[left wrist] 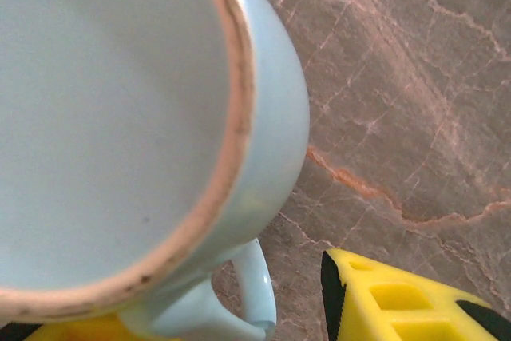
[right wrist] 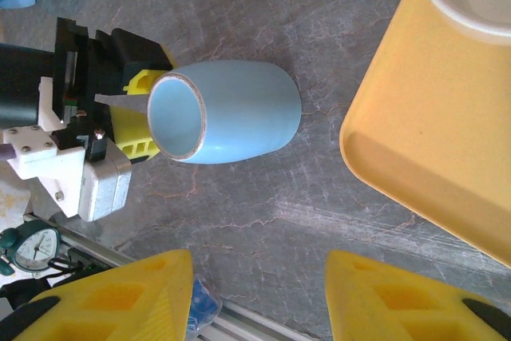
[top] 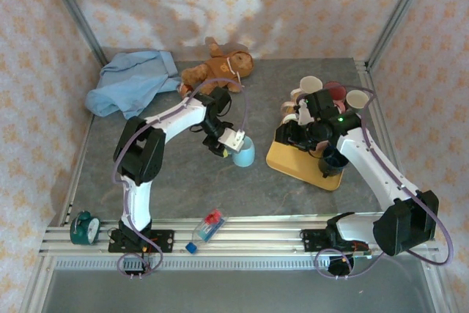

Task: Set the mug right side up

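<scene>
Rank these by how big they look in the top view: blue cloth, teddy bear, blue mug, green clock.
1. blue cloth
2. teddy bear
3. blue mug and green clock look alike; the mug is partly covered, so unranked.

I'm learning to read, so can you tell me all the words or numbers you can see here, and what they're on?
No text here can be read.
Green clock: marks on its dial, too small to read.
Small bottle: red label, too blurred to read.
Blue mug: plain, no writing on the side that shows.
</scene>
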Robot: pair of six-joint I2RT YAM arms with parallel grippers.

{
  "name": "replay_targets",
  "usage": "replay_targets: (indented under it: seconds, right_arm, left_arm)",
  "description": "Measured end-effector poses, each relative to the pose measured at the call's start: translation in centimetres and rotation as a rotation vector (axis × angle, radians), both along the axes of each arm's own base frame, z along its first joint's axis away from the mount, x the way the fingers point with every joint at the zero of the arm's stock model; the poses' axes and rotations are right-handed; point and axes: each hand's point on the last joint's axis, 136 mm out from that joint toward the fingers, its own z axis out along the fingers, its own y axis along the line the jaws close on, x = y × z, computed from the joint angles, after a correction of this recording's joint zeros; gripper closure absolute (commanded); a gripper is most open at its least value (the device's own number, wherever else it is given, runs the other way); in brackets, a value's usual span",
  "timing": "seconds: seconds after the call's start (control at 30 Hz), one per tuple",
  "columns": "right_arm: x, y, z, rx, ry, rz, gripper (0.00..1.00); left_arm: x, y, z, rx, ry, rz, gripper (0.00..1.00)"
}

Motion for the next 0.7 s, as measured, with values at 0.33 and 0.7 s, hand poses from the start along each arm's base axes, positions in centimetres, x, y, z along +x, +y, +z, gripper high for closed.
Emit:
replay_targets:
  seconds: [0.33, 0.7]
  right_arm:
    - [-0.2, -0.1, 0.5, 0.006, -0.017, -0.001, 0.53]
    - [-0.2, -0.1, 0.5, 0.012, -0.014, -0.003, 0.53]
  left_arm:
    - [0.8, -1.2, 0.0, 0.057, 0.009, 0.202, 0.53]
    - [1.0, -1.1, 0.0, 0.090, 0.013, 0.272, 0.72]
